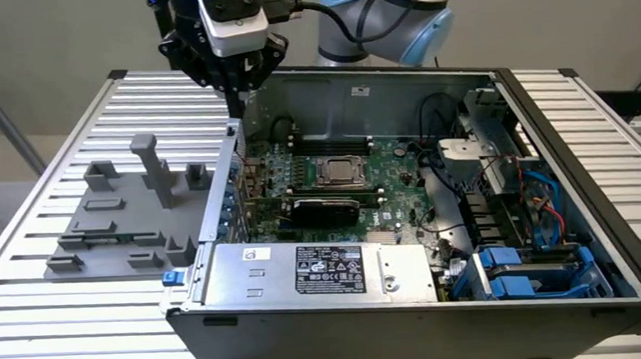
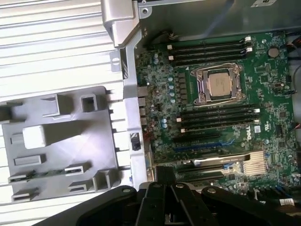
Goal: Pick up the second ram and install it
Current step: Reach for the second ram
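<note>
The pincer (image 1: 233,93) is closed, its dark fingertips drawn tight together, and it hangs above the open computer case (image 1: 416,331), right over the far corner on the exterior view's left. In the wrist view the pincer (image 2: 165,176) points down at the edge where the case wall meets the motherboard (image 2: 160,84).

The second ram (image 1: 113,237) is outside the case. It stands on its long edge in two slotted holders of the gray fixture (image 1: 92,216), which sits on the slatted desk (image 1: 45,161) just beside the case wall on the exterior view's left. The wrist view shows the second ram (image 2: 47,173) as a thin dark-green strip seated low in the fixture (image 2: 61,141), running across it toward the case wall. The pincer is well apart from it, up in the air and not touching it.

Inside the case, the processor socket (image 2: 218,84) sits in the middle of the board, with long black memory slots (image 2: 211,47) on one side of it and more on the other. Whether any of them is filled, I cannot tell. The silver power supply (image 1: 314,270) lies along the case's near wall.
</note>
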`<control>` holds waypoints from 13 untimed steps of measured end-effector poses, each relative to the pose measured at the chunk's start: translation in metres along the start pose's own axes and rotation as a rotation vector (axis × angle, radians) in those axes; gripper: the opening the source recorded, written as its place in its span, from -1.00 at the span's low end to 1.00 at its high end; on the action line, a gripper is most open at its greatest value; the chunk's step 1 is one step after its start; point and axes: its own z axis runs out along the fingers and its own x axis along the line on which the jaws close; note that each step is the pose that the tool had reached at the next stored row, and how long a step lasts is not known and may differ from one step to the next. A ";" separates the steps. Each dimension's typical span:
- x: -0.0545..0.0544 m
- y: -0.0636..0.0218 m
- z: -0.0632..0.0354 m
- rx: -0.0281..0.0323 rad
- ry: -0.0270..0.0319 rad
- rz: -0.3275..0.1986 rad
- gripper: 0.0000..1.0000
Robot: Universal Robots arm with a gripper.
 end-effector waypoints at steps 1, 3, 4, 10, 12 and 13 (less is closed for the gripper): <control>0.005 -0.0010 -0.0001 0.0000 0.0000 0.000 -0.79; 0.013 -0.0031 -0.0002 0.0000 0.0000 0.000 -0.79; 0.018 -0.0040 -0.0002 0.0000 0.0000 0.000 -0.79; 0.044 -0.0093 0.0008 0.0000 0.0000 0.000 -0.79; 0.054 -0.0111 0.0015 0.0000 0.0000 0.000 -0.79; 0.058 -0.0119 0.0020 0.0000 0.0000 0.000 -0.79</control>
